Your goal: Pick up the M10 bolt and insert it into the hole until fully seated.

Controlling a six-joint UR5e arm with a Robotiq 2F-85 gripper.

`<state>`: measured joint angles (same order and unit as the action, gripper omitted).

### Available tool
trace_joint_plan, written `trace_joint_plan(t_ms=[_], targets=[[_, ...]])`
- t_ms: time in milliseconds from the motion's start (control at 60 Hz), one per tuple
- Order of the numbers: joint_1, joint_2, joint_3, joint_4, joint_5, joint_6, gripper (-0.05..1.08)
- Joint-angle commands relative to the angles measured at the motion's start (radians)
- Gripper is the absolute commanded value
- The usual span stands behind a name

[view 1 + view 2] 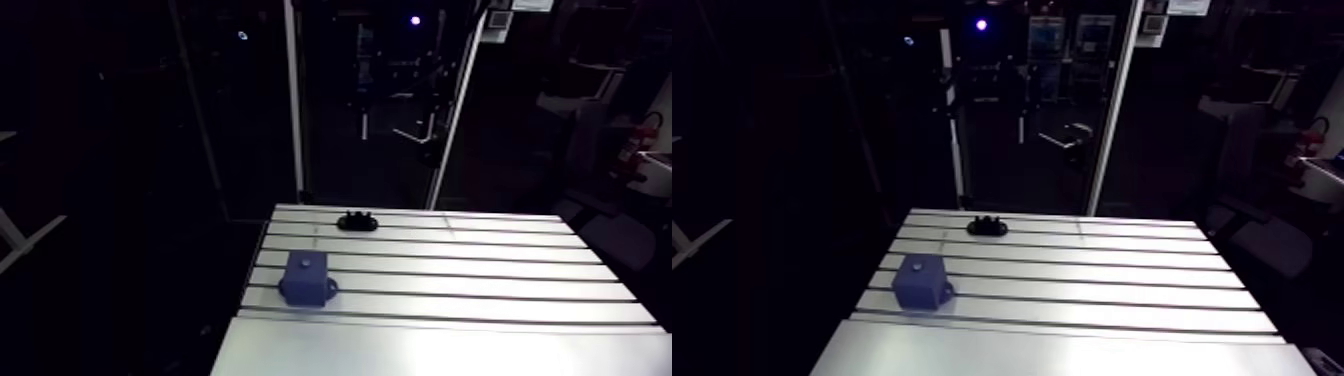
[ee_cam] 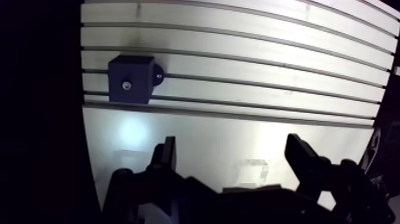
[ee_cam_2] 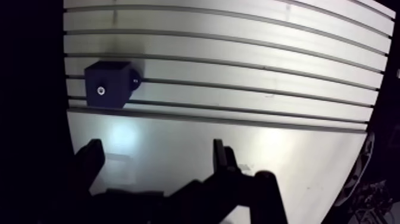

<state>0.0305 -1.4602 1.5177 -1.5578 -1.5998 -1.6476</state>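
A blue block (image 2: 130, 79) sits near the left edge of the slotted aluminium table (image 1: 480, 290), with a small round spot (image 2: 125, 85) on its top face. Whether that spot is a hole or a bolt head is too small to tell. At the table's far edge lies a low black holder (image 1: 358, 220) with a few dark stubs standing on it; I cannot make out a bolt there. In the wrist view my gripper (image 2: 233, 161) hangs above the smooth front plate, open, with nothing between its fingers. The block lies ahead of it and off to its left finger's side.
The table's left edge runs close beside the blue block, with darkness beyond it. Grooves cross the table between block and holder. A smooth plate (image 1: 430, 350) forms the table's near part.
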Motion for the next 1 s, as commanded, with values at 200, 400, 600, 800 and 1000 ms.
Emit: trace_joint_plan(t_ms=[200,400,600,800,1000], targets=[[-0.009,0.014,-0.114,0.036,0.01,-0.001,0.01],[-0.009,0.019,-0.134,0.046,0.01,-0.001,0.01],[-0.01,0.028,-0.136,0.045,0.013,-0.001,0.01],[-0.009,0.034,-0.129,0.043,0.013,-0.001,0.01],[-0.009,0.039,-0.124,0.042,0.013,-0.001,0.01]])
